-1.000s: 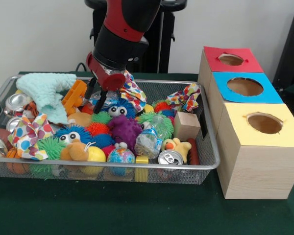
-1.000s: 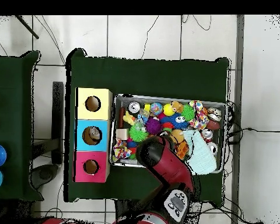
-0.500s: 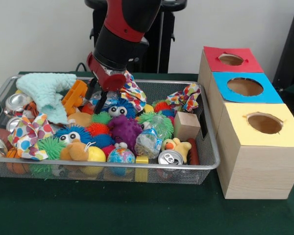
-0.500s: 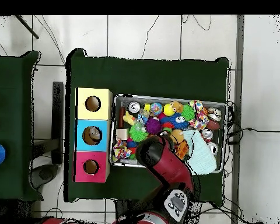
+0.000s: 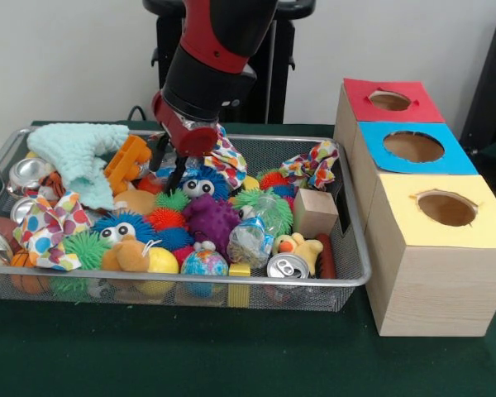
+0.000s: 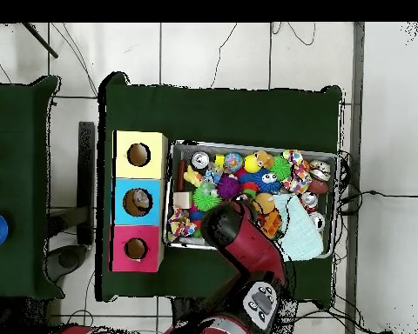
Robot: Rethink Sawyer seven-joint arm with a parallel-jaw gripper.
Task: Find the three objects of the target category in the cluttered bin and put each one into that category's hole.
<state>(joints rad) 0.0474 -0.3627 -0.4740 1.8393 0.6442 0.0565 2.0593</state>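
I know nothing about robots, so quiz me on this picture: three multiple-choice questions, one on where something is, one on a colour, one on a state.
1. Where is the pincer?
A. Over the boxes
B. Low over the toys at the far side of the bin
C. Off the table

2. What colour is the top of the middle box?
A. Green
B. Blue
C. Orange

3. How does the silver can near the bin's front rim lie?
A. Standing on the yellow box
B. Hanging from the pincer
C. Among the toys, its top facing the camera

Answers: B, the arm comes down among the far toys; B, blue sits between red and yellow; C, its pull-tab end shows.
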